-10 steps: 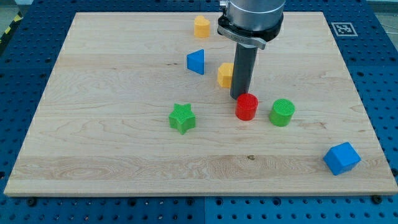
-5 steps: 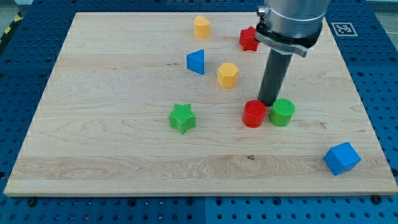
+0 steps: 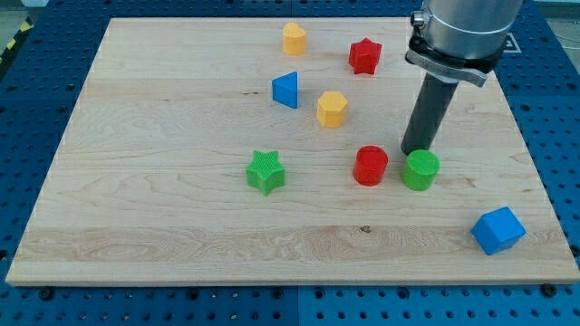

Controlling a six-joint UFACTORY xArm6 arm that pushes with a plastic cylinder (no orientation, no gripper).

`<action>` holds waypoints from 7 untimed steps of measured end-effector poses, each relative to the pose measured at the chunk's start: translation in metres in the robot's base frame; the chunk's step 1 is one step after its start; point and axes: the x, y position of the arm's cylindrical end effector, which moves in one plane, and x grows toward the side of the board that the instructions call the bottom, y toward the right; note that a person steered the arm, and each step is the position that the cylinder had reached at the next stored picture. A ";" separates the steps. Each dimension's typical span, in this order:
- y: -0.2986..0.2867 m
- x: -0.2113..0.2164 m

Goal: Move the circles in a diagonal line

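Observation:
The red circle (image 3: 370, 166) lies right of the board's middle. The green circle (image 3: 420, 169) lies just to its right, a small gap between them. My tip (image 3: 416, 151) stands right behind the green circle, touching or almost touching its top-left edge, up and to the right of the red circle. The rod rises toward the view's top right.
A green star (image 3: 265, 172) lies left of the red circle. A yellow hexagon (image 3: 332, 109), a blue triangle (image 3: 285, 90), a yellow heart (image 3: 294, 38) and a red star (image 3: 364, 56) lie toward the view's top. A blue cube (image 3: 497, 230) sits at the bottom right.
My tip has moved to the right, from behind the red circle to behind the green circle. The red circle has slid slightly right and down. The green circle has shifted a little right.

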 end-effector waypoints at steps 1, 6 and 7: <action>0.002 0.012; 0.002 0.074; 0.002 0.084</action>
